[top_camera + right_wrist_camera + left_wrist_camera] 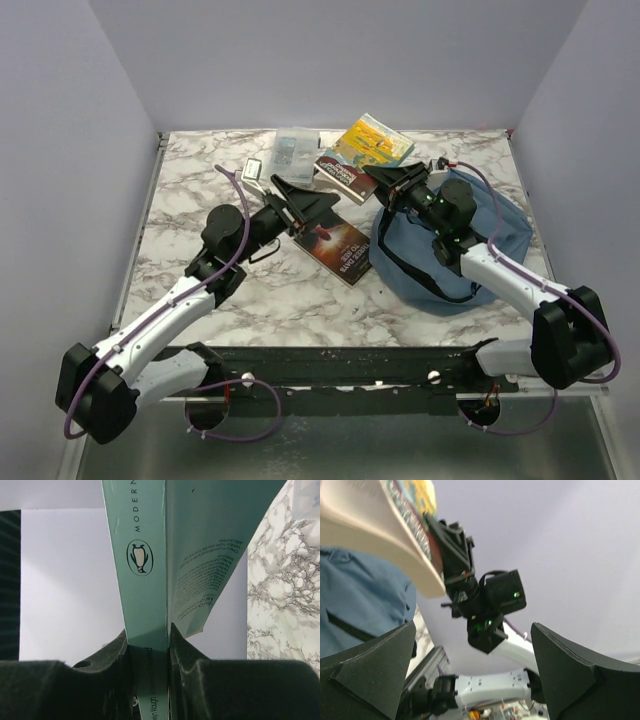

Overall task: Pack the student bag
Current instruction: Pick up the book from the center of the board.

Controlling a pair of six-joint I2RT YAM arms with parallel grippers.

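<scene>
Student bag point(500, 235): dusty-blue, lies on the right half of the marble table point(200, 180), partly under the right forearm.

Top external view: the right gripper point(380, 178) sits at the bag's far-left edge, pointing away from it, mostly to the left. It holds a paperback point(372, 142) with a yellow cover that projects beyond the bag. The bag therefore lies behind and below these jaws, toward the right arm's base. The right arm is clearly the nearer. The left gripper point(305, 205) is just beside it to the left, jaws wide apart and empty, over a dark book point(340, 250) lying flat. A clear plastic box point(293, 150) stands at the far edge. The bag's mouth cannot be made out.

Left wrist view: the left fingers point(375, 670) are spread wide with nothing between them. Blue bag fabric point(360, 600) lies to the left, beneath the held paperback point(380, 530).

Right wrist view: the pads point(185, 660) are clamped on the paperback's mint spine point(145, 555).

Judgement: the book must be brought back over the bag
</scene>
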